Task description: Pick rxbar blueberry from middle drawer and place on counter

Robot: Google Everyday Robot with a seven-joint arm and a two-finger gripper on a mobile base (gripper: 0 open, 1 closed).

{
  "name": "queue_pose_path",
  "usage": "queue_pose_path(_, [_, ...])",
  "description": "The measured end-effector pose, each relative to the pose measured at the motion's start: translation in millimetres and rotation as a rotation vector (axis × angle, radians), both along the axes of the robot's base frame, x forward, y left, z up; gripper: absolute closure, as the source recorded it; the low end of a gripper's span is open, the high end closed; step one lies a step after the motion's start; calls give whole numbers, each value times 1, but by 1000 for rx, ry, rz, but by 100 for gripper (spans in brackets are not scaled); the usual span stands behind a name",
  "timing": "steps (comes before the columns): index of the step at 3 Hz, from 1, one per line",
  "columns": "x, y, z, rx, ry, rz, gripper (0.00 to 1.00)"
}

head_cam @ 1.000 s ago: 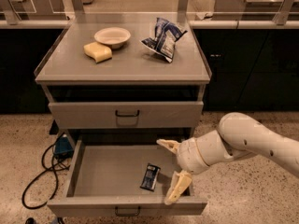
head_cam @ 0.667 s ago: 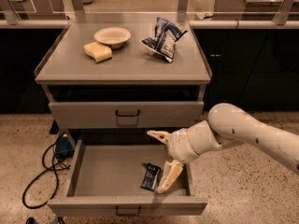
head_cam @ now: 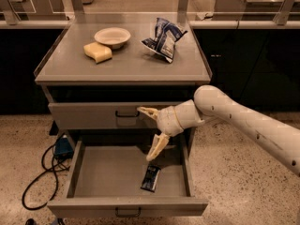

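Gripper [head_cam: 152, 130] spread wide, empty, above rxbar blueberry [head_cam: 151, 178] in middle drawer [head_cam: 108, 172]; flat wrapper could skid when pinched.

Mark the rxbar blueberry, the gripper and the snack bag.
rxbar blueberry [head_cam: 151, 178]: camera view, wrapper's middle.
gripper [head_cam: 144, 134]: camera view, midway between its open fingertips, above the middle drawer [head_cam: 108, 177].
snack bag [head_cam: 164, 39]: camera view, bag's middle.

Matt grey metal counter [head_cam: 126, 64], rxbar blueberry [head_cam: 150, 178] wrapper perhaps glossy plastic, smooth cream gripper [head_cam: 151, 131] above the matt middle drawer [head_cam: 108, 172]
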State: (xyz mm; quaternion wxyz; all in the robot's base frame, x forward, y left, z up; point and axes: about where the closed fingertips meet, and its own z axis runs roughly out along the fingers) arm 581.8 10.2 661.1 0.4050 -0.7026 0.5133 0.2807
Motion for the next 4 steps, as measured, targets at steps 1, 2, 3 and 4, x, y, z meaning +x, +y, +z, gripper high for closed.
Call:
queue_pose_path(1, [0,0,0,0,0,0,0])
queue_pose_path(2, [-10,-5,-42,8,61,-29,0])
queue_pose_path(3, [-29,-13,-101,-62,138,-78,0])
queue_pose_path(4, [-45,-29,-157,-304,146,-128,0])
